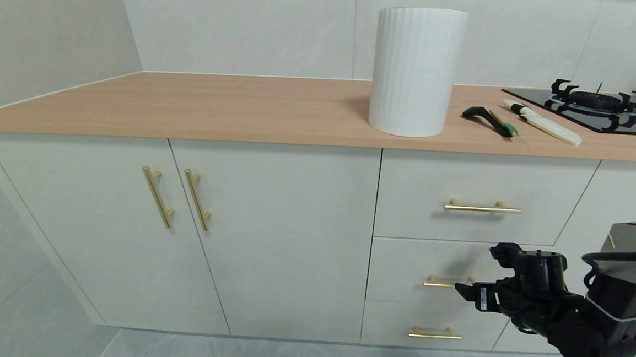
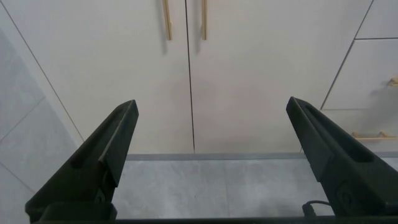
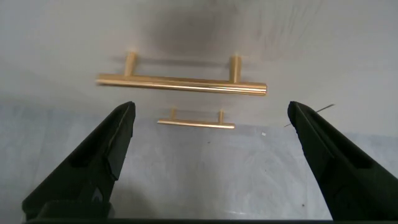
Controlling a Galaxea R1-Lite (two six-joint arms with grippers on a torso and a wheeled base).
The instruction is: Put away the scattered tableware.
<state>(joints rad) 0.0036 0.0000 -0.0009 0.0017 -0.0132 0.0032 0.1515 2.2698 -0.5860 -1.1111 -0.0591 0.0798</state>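
Observation:
The scattered tableware lies on the wooden countertop (image 1: 217,106) right of a tall white ribbed container (image 1: 413,68): a black-handled utensil (image 1: 484,117), green-tipped chopsticks (image 1: 506,125) and a white knife (image 1: 547,125). My right gripper (image 1: 478,271) (image 3: 211,111) is open in front of the middle drawer, level with its brass handle (image 1: 447,284) (image 3: 180,84) and a short way off it. The bottom drawer's handle (image 3: 196,124) lies farther off. My left gripper (image 2: 211,107) is open and holds nothing, low before the double cabinet doors (image 2: 186,74).
A black hob (image 1: 593,107) with pan supports occupies the counter's right end. The top drawer (image 1: 482,208) and bottom drawer (image 1: 434,334) are closed. Two cabinet doors with brass handles (image 1: 158,196) stand closed on the left. Grey tile floor (image 1: 230,355) runs below.

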